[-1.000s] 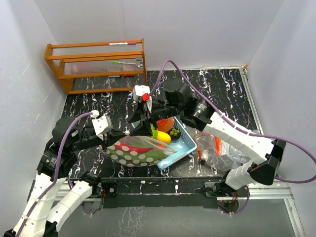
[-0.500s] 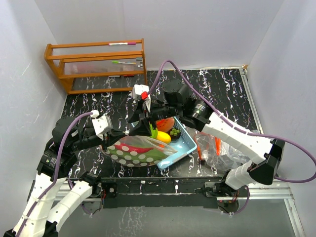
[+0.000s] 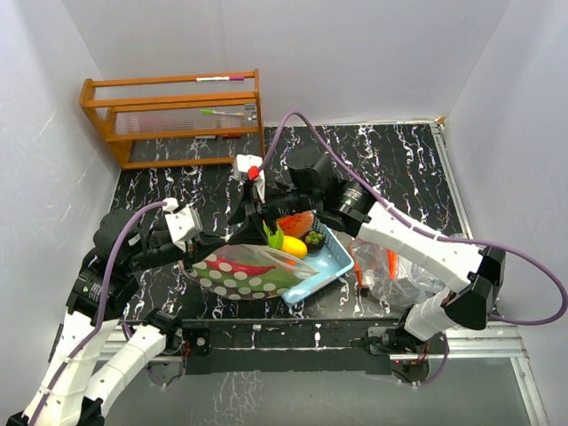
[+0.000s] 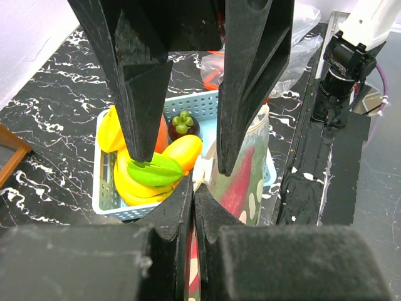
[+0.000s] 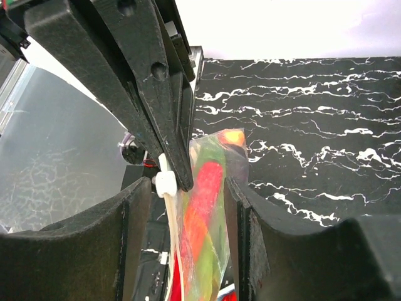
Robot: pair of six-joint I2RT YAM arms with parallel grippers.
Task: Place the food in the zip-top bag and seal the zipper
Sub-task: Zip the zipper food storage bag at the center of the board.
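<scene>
**Bag Pinched at One End, Straddled at the Zipper**

My left gripper had its jaws pressed together on the top edge of the zip-top bag, holding that edge upright above the black marbled table. My right gripper came in from the opposite side with its jaws apart, one finger on each side of the same edge. The white slider sat just beside one of those fingers; I could not tell whether either pad touched the plastic.

Inside the bag lay a red chilli with green and orange pieces against it. The rest of the food was in the light-blue basket touching the bag's far side: bananas, a green piece on top of them, a mango and a watermelon slice.
</scene>
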